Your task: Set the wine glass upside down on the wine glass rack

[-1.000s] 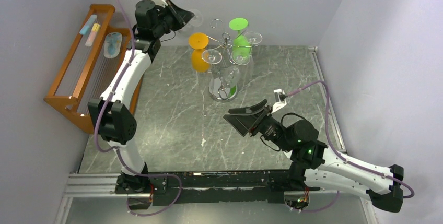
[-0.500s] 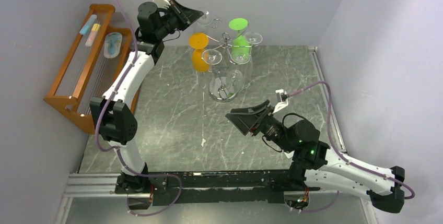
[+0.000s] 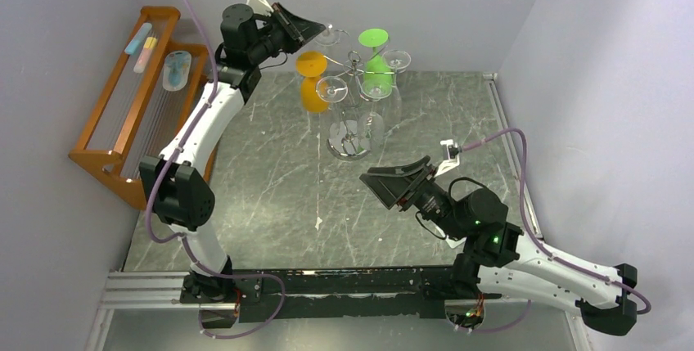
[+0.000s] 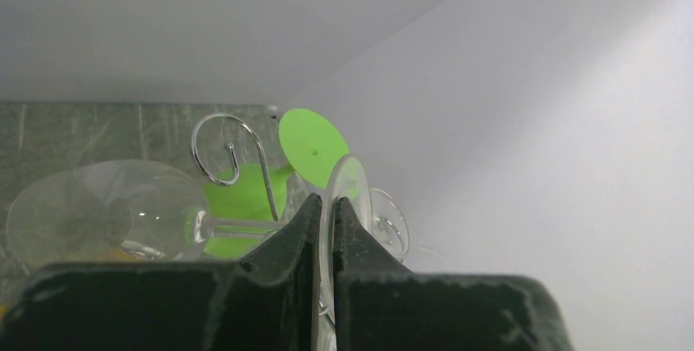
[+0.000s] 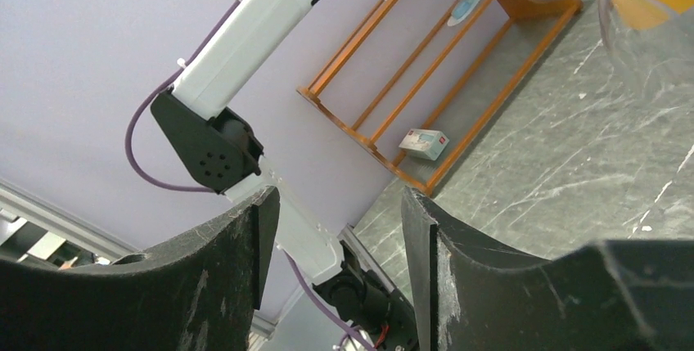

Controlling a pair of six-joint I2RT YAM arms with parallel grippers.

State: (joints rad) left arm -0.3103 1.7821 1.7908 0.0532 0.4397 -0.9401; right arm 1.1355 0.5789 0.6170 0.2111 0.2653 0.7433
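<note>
Carrying the wine glass (image 3: pixel 331 36) in the left gripper (image 3: pixel 315 30), high at the back of the surface and just beside the upper curls of the wine glass rack (image 3: pixel 353 60). Finding, in the left wrist view, the jaws of that gripper (image 4: pixel 325 204) pinched almost shut on the thin clear edge of the wine glass (image 4: pixel 347 181), judged to be its foot, with one empty curl of the rack (image 4: pixel 232 150) close ahead. Noting a green glass (image 3: pixel 373 38), an orange glass (image 3: pixel 311 65) and several clear ones at the rack. Recording the right gripper (image 3: pixel 393 186) hovering well apart over the middle of the surface, jaws wide open and gripping nothing.

Judging the step in hand as the approach to hanging: glass raised near the rack, not yet hooked. Expecting the next move to call for lining the stem up with a free curl, sliding it in so the foot sits above the wire and the bowl hangs down, avoiding knocks against neighbouring glasses, and only then easing the jaws apart.
</note>
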